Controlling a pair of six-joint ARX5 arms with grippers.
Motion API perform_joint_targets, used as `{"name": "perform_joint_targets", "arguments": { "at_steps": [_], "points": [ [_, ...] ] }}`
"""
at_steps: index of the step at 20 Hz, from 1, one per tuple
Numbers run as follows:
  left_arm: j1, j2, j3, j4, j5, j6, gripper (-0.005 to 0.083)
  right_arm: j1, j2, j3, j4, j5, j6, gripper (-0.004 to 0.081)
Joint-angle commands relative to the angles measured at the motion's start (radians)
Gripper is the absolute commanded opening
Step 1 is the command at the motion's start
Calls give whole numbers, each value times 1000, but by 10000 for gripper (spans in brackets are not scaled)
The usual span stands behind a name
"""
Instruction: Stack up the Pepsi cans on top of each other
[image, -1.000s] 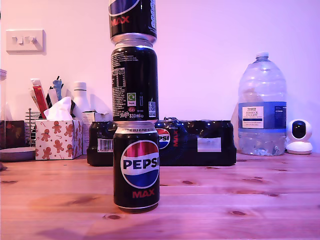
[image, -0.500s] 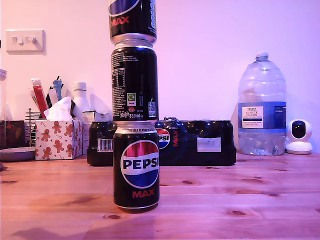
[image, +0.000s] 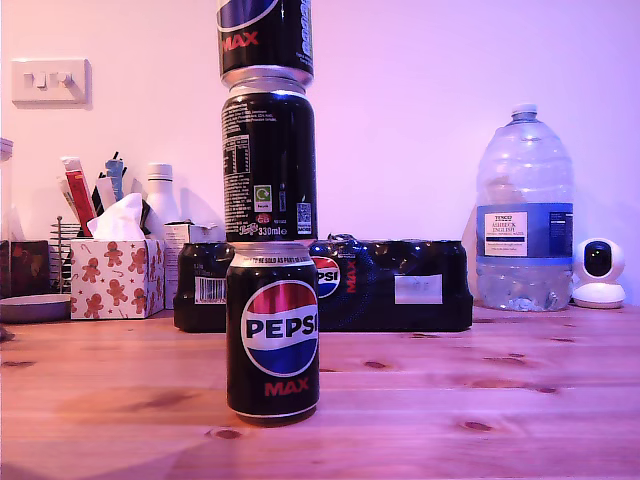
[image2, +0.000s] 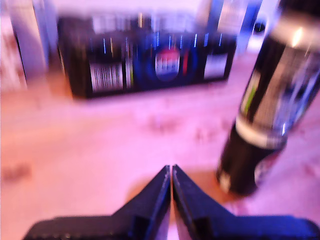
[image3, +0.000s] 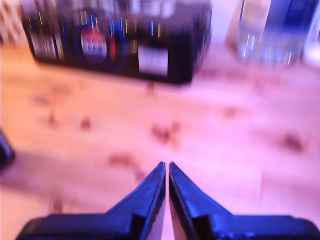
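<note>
The exterior view shows three Pepsi cans in one upright column on the wooden table (image: 480, 400), near the camera and a little left of centre. The bottom can (image: 273, 335) shows its round logo. The middle can (image: 269, 165) shows small print. The top can (image: 265, 38) is cut off by the upper edge. Neither arm appears there.

Going left to right behind the column are a light switch (image: 50, 81), a tissue box (image: 115, 277) printed with gingerbread figures, a dark shrink-wrapped multipack (image: 395, 285), a big clear water bottle (image: 524, 215) and a small white camera (image: 599, 272).

Only the wrist views show the grippers; both are blurred. My first gripper (image2: 171, 175) has its dark pointed fingers pressed together on nothing, above bare wood, with the lower cans of the column nearby and the multipack beyond. My second gripper (image3: 166, 171) is likewise closed and empty over bare table, with the multipack and water bottle far behind.

Against the earlier exterior pictures, the column and background stand the same.

The cans are glossy black metal with silver rims, and the tabletop is knotty pine.
</note>
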Motion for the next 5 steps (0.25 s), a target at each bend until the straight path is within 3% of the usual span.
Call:
{"name": "perform_joint_targets", "arguments": {
  "at_steps": [1,5],
  "points": [
    [1,-2,-10,-34,2,-5,-24,6,3,-6,-32,2,3,-12],
    [1,-2,-10,-116,2,-5,-24,6,3,-6,-121,2,2,-12]
  ]
}}
